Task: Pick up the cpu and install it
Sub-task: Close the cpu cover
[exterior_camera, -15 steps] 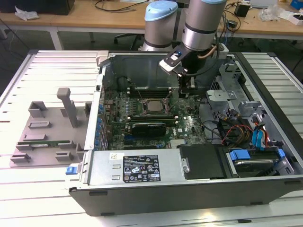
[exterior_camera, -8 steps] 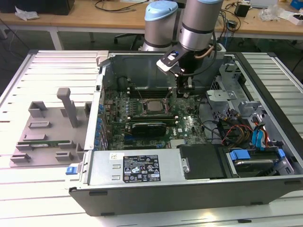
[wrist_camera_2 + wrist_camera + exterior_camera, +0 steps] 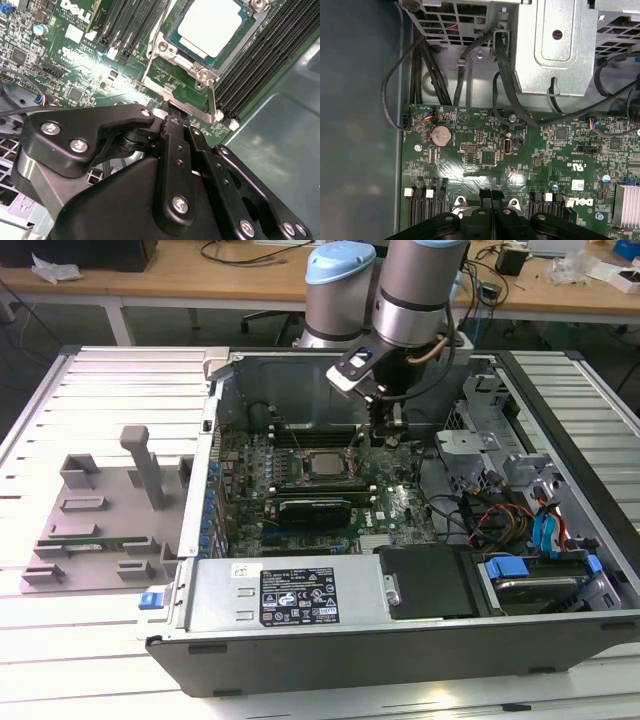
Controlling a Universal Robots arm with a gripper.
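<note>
The cpu (image 3: pixel 322 464) lies flat in its socket on the motherboard inside the open computer case, silver-grey top up. In the second wrist view the cpu (image 3: pixel 212 27) sits within the metal socket frame (image 3: pixel 182 75), between rows of black memory slots. My gripper (image 3: pixel 380 435) hangs just above the board on the exterior view's right of the socket. Its black fingers (image 3: pixel 172 125) are pressed together, shut, with nothing seen between them, tips close over the socket frame's edge. In the first wrist view the gripper (image 3: pixel 491 194) shows its tips side by side over the board.
A grey fixture plate (image 3: pixel 100 520) with an upright post and a green memory stick (image 3: pixel 85 537) lies left of the case. The power supply (image 3: pixel 290 595) spans the case front. A metal drive cage (image 3: pixel 490 440) and loose cables (image 3: pixel 490 515) crowd the right.
</note>
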